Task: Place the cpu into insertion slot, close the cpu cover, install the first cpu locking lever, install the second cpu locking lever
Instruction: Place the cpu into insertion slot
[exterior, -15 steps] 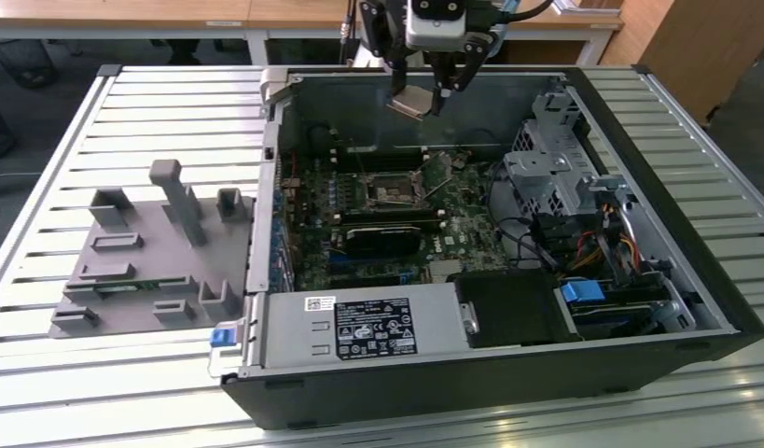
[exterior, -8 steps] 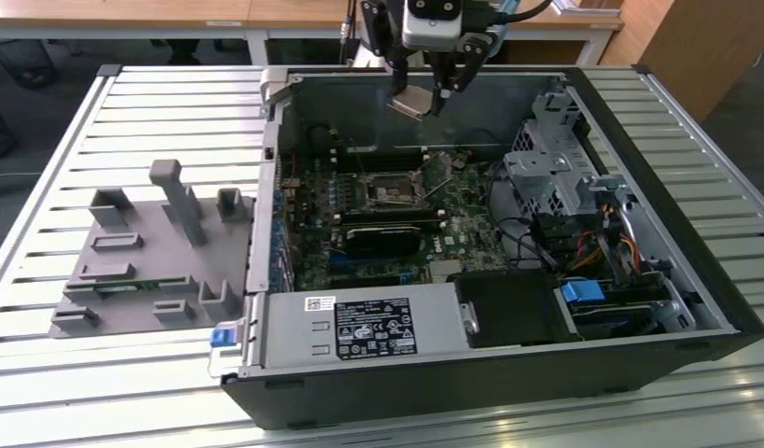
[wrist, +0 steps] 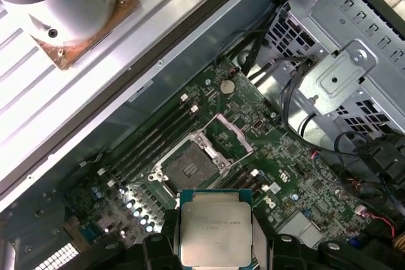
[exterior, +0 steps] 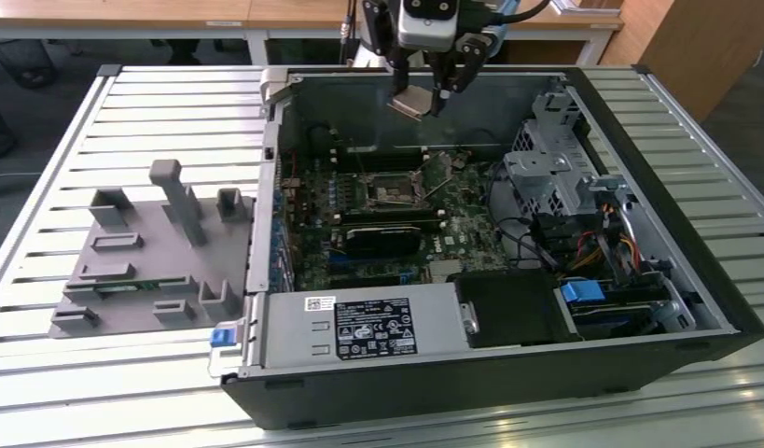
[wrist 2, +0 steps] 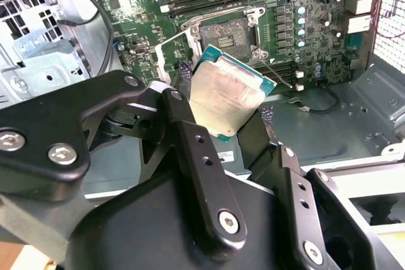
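Slatted metal table (exterior: pixel 170 103) carried an open computer case (exterior: pixel 481 373), with a grey fixture (exterior: pixel 158 252) on the exterior view's left. Gripper (exterior: pixel 419 101) hung above the case's far wall, its black fingers (wrist 2: pixel 190 131) clamped on opposite edges of the cpu (wrist 2: pixel 228 93), which was held tilted in the air. Insertion slot (wrist: pixel 188 169) sat uncovered on the motherboard (wrist: pixel 285 156) below, well apart from the chip.

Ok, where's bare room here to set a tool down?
Bare table slats lie beyond the grey holder, in front of it, and past the computer case at the exterior view's right. Inside the case is crowded: circuit board, cables, drive cage, with the hand holding the chip above.
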`<state>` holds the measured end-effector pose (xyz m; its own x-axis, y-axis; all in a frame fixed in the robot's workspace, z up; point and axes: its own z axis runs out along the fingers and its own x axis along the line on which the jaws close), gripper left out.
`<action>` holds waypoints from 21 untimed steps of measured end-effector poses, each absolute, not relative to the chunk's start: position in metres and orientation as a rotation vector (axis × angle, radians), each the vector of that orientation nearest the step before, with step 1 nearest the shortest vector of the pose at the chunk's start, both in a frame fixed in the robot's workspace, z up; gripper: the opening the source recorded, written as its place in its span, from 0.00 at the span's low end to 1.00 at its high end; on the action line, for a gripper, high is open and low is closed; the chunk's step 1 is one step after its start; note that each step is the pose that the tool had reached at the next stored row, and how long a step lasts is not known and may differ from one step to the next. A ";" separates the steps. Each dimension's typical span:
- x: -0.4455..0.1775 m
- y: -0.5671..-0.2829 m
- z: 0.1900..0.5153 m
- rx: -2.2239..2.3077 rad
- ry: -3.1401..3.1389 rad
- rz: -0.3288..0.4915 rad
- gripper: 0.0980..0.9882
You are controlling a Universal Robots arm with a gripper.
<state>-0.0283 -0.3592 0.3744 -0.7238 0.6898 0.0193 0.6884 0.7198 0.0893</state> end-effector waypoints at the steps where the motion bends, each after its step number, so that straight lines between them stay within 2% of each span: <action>1: -0.028 -0.359 0.374 1.168 2.896 0.141 0.50; 21: -0.028 -0.359 0.374 1.296 2.837 0.140 0.50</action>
<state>-0.0283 -0.3592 0.3742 -0.6551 0.7553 0.0193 0.7535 0.6513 0.0894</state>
